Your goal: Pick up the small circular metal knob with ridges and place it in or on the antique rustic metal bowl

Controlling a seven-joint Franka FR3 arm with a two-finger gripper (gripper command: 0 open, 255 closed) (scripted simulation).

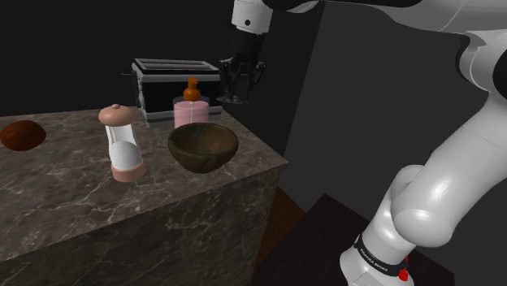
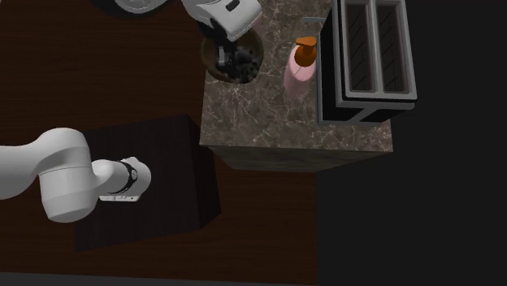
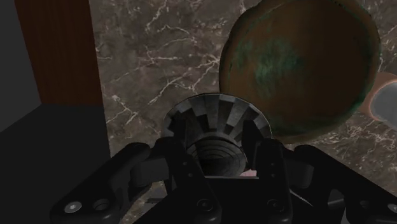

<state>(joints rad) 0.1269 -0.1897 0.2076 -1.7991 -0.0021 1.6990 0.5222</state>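
Note:
The ridged round metal knob [image 3: 215, 124] sits clasped between my black fingers [image 3: 253, 137]; my gripper [image 3: 216, 141] is shut on it. Past the knob lies the rustic brown-green bowl [image 3: 299, 63], empty inside. In the shoulder view the gripper [image 1: 239, 84] hangs in the air above and a little behind the bowl [image 1: 203, 147], near the counter's right end. Seen from above in the second exterior view, the gripper [image 2: 235, 55] is over the bowl [image 2: 213, 63] and hides most of it.
On the dark marble counter [image 1: 73, 203] stand a pink soap dispenser [image 1: 192, 109], a toaster [image 1: 174, 79] behind it, a white-and-tan grinder [image 1: 123, 144] and a brown round object [image 1: 22, 135] at the shoulder view's far left. The counter edge drops off just right of the bowl.

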